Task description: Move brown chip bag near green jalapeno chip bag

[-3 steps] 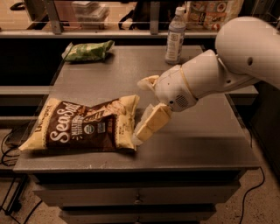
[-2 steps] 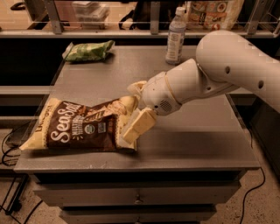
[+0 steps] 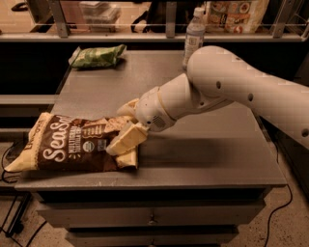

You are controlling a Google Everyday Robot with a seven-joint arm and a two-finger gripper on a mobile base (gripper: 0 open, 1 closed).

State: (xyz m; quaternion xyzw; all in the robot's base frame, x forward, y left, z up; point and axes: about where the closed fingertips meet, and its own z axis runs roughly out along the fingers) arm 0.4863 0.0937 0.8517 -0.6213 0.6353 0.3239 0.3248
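Note:
The brown chip bag point(image 3: 67, 147), dark brown with tan edges and white "Sea Salt" lettering, lies flat at the front left corner of the grey table point(image 3: 203, 149). The green jalapeno chip bag point(image 3: 96, 56) lies at the table's far left corner, well apart from the brown bag. My gripper point(image 3: 124, 126) is at the brown bag's right end. It is open, with one cream finger point(image 3: 124, 140) over the bag's front right corner and the other finger point(image 3: 127, 108) behind the bag's crumpled top edge. The white arm reaches in from the right.
A clear water bottle point(image 3: 194, 36) stands at the table's back edge, right of centre. A shelf rail point(image 3: 145, 36) runs behind the table with packaged snacks point(image 3: 236, 14) at the far right. Drawers sit under the tabletop. Cables lie on the floor at the left.
My gripper has moved left and down across the table, from beside the brown bag to straddling its right end. The brown bag has been pushed a little left and crumpled; the green bag has not moved.

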